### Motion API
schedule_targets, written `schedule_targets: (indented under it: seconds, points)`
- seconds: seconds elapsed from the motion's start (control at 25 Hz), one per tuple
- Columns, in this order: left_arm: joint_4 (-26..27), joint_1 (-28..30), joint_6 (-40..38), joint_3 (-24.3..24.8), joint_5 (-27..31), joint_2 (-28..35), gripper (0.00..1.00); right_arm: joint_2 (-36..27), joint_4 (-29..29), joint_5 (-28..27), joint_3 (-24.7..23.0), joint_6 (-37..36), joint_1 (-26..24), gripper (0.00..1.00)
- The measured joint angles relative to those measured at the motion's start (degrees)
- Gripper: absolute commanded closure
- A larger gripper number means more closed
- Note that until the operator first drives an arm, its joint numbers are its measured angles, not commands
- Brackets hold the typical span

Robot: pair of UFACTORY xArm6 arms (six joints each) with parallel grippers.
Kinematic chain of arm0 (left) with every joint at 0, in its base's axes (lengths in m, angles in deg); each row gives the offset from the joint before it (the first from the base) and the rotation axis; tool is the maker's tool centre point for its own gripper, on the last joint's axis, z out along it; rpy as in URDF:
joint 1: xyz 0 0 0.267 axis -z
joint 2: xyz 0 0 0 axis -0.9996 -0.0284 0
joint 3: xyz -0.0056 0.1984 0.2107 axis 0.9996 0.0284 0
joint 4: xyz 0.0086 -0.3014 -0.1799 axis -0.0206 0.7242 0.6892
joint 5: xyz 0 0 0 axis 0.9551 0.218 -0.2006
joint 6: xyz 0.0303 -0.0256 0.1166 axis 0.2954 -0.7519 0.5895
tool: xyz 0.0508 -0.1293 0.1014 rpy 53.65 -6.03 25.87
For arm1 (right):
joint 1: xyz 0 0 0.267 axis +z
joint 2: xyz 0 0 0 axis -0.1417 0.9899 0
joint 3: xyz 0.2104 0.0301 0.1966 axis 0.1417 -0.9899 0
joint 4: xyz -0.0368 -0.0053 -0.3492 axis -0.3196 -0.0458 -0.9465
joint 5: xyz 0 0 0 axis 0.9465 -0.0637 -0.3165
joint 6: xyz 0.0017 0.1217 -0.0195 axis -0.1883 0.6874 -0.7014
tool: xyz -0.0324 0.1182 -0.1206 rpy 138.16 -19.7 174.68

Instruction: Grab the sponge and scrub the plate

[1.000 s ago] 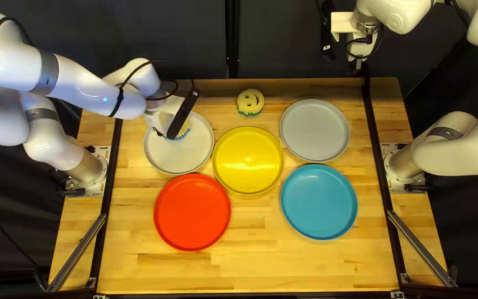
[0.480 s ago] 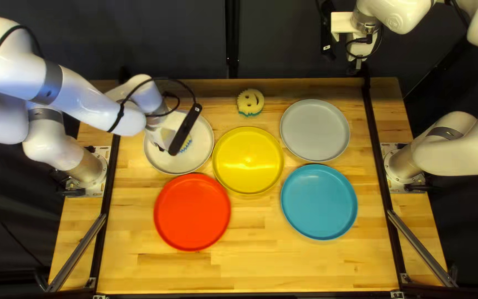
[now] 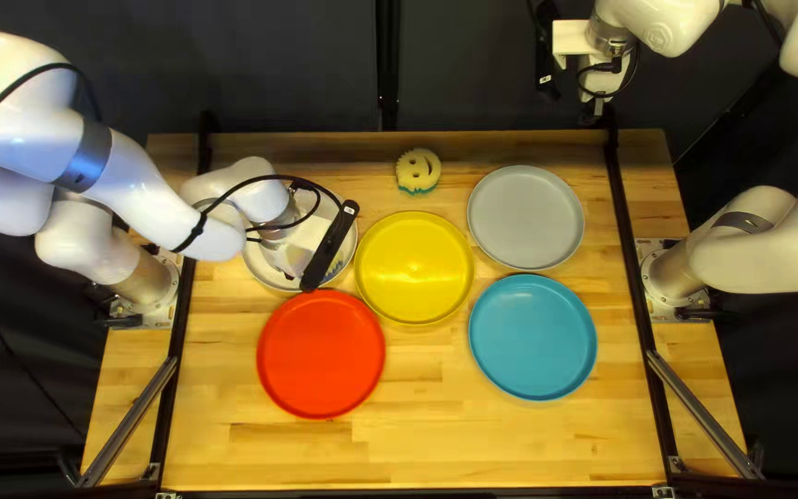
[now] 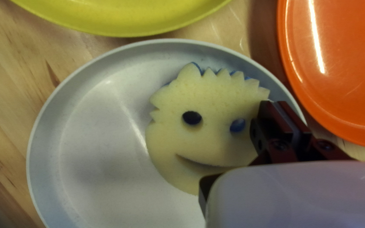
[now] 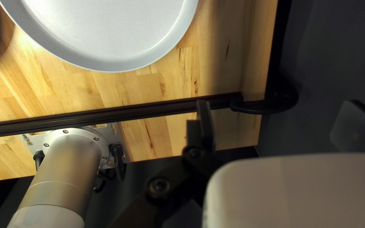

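Top left view: five round plates on a wooden table, with the yellow plate (image 3: 413,268) in the middle as the landmark. Just left of it is the white plate (image 4: 85,147), where the task is under way. The smiling sponge (image 4: 199,143), cream-coloured with a spiky blue-backed edge, is over the white plate, on the side toward the yellow plate and the near edge of the table. Whether it presses on the plate is hard to tell.

The left gripper (image 3: 305,251) is clamped on the sponge; in the left wrist view its two black fingers stand close together, pinching the sponge by one side. Compared with a second ago, gripper and sponge have moved together across the white plate, coming closer to the yellow plate and toward the near edge.

The right gripper (image 3: 593,113) is raised beyond the yellow plate and to its right, past the table's far edge. Its fingers are wide apart, holding nothing, and it has not moved.

Also unchanged: the red plate (image 3: 320,356), nearer and left of the yellow plate; the blue plate (image 3: 533,337), nearer and right; the grey plate (image 3: 525,217), farther and right; and a second smiling sponge (image 3: 417,171), directly beyond the yellow plate.
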Motion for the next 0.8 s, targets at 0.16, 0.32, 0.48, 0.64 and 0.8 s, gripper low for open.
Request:
schedule_targets:
  seconds: [0.16,0.32,0.48,0.64,0.8]
  points:
    - [-0.53,-6.82,4.69,1.62,3.23,2.09,1.0,0.0,0.0,0.0,0.0,0.0,0.0,0.0]
    - [-1.26,-13.2,8.78,3.57,6.41,4.74,1.0,0.0,0.0,0.0,0.0,0.0,0.0,0.0]
    - [-0.73,-12.63,8.71,4.42,6.76,5.38,1.0,0.0,0.0,0.0,0.0,0.0,0.0,0.0]
    - [2.2,-5.62,6.28,3.2,3.27,1.67,1.0,0.0,0.0,0.0,0.0,0.0,0.0,0.0]
    - [5.7,2.79,2.8,-0.09,-0.95,-3.07,1.0,0.0,0.0,0.0,0.0,0.0,0.0,0.0]
